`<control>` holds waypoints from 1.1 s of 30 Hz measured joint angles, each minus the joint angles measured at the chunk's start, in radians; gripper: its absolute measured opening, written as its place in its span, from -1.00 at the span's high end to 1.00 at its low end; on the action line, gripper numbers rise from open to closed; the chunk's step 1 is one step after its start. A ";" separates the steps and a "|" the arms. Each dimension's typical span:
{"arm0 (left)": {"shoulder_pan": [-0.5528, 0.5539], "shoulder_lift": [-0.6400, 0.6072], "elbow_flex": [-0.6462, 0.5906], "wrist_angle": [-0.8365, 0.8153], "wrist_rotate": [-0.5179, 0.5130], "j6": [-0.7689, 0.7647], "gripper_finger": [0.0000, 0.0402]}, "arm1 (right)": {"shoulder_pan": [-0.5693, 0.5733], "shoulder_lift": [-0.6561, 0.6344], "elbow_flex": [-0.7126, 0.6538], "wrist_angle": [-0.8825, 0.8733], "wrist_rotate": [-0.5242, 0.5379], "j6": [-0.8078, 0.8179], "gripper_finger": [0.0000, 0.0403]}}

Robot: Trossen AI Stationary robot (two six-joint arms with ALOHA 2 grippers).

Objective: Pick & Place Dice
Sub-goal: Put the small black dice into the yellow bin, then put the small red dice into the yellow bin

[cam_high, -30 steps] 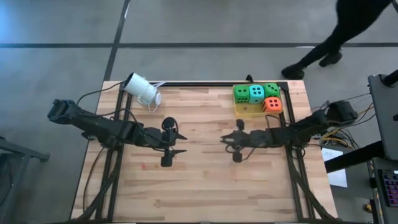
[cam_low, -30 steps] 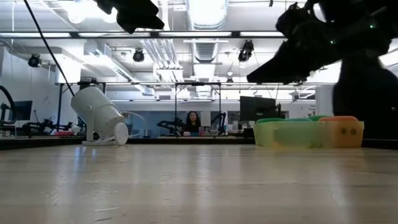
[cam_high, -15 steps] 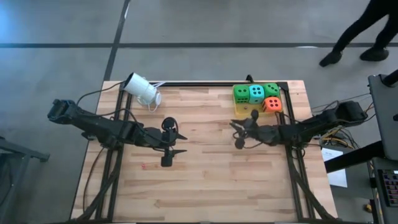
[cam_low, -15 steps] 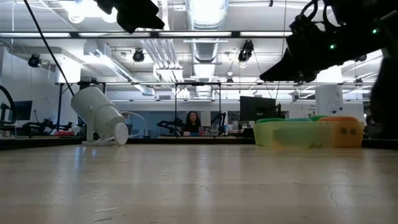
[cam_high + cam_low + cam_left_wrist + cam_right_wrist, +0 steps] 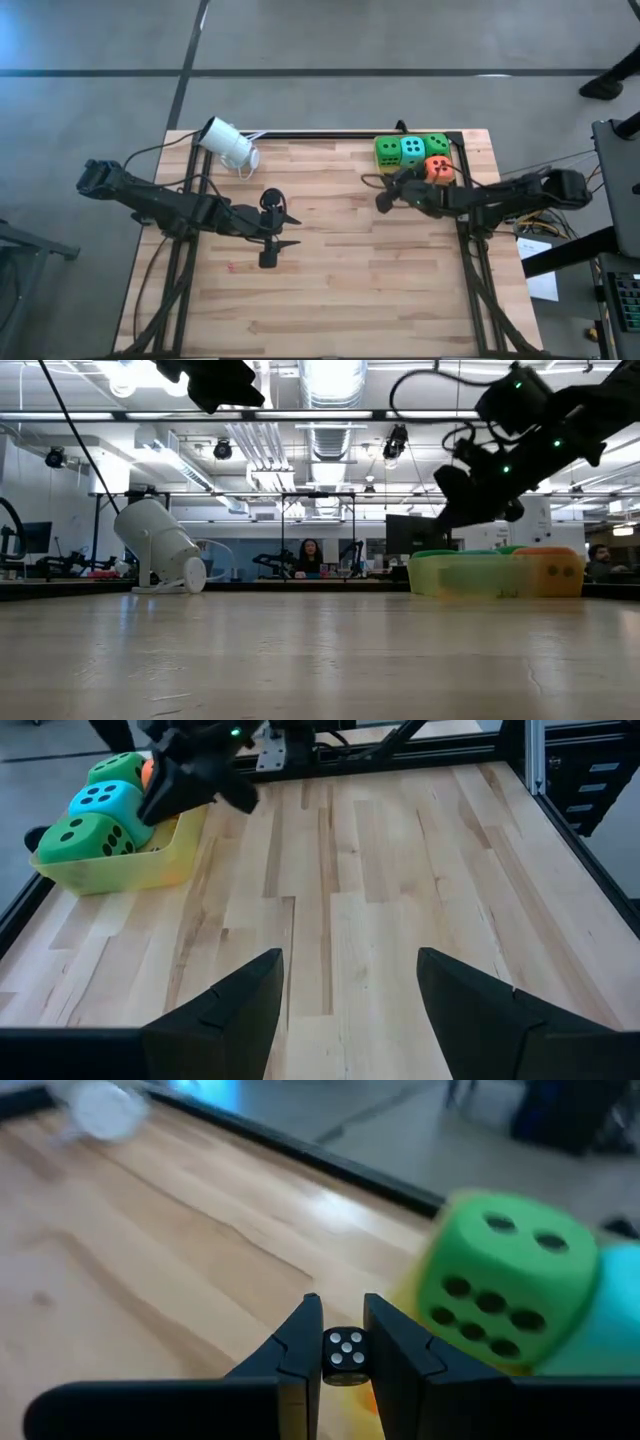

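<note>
From above, four dice are sitting in the yellow tray (image 5: 393, 178) at the table's (image 5: 330, 300) far right corner: a green die (image 5: 387, 150), a teal die (image 5: 412, 150), a second green one (image 5: 437, 144) and an orange die (image 5: 437, 170). The right gripper (image 5: 383, 197) is hovering just beside the tray's near left edge. The left gripper (image 5: 288, 231) is waiting, jaws spread, over the table's middle left.

From table height, the right gripper is hanging above the tray's left end, clear of the wood.

The left wrist view is showing its own fingers (image 5: 228, 1010) wide apart with nothing between them, and the tray with its dice well ahead.

The right wrist view is showing the jaws clenched on a small black die (image 5: 345, 1352), with the green die looming close behind.

The task is looking nearly finished: the four dice are already lying in the tray, and the black die is probably waiting to be carried over the rim and let go.
</note>
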 joint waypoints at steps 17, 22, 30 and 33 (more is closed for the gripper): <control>0.000 0.000 0.000 0.000 0.000 0.000 -0.17 | -0.339 0.003 0.027 -0.164 -0.281 0.112 0.73; 0.000 0.000 0.000 0.000 0.000 0.000 -0.17 | -0.346 0.003 0.026 -0.185 -0.283 0.110 0.72; 0.000 0.000 0.000 0.000 0.000 0.000 -0.17 | -0.345 0.004 0.026 -0.198 -0.284 0.114 0.57; 0.000 0.000 0.000 0.000 0.000 0.000 -0.18 | -0.345 0.004 0.026 -0.197 -0.284 0.114 0.51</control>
